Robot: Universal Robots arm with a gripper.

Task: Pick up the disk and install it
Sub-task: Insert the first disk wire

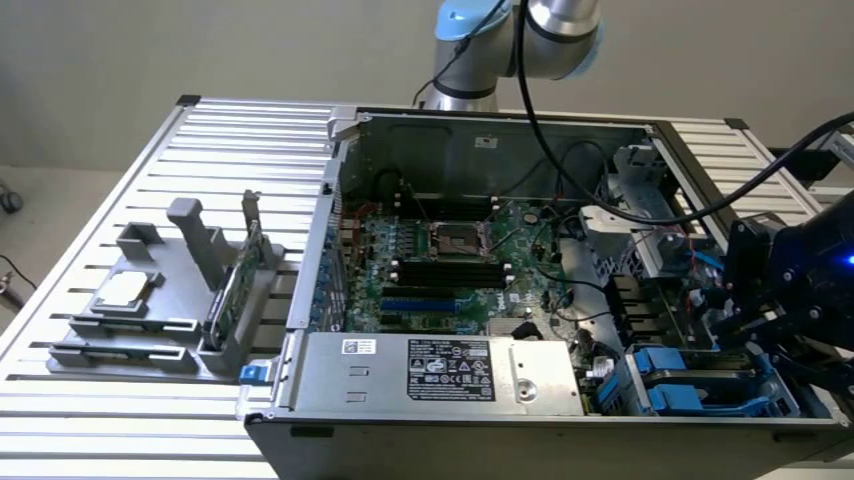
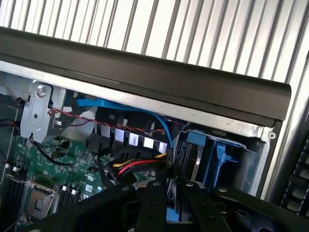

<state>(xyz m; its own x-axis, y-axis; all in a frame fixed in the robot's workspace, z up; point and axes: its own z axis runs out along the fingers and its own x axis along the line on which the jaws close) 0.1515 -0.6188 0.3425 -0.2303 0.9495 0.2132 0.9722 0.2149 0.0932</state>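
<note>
My gripper hangs over the drive-bay corner of the open computer case. Its two black fingers stand close together, and a strip of bright blue plastic shows between them: the edge of the disk in its carrier. In the exterior view the gripper is the dark mass at the right, just above the drive bay, which holds blue carriers. The wrist view shows the same bay with blue carrier parts just past the fingertips.
A motherboard lines the case floor, and a silver power supply sits along the front. Red, yellow and black cables and a blue cable run beside the bay. A grey holder on the exterior view's left carries a silver chip and a green card.
</note>
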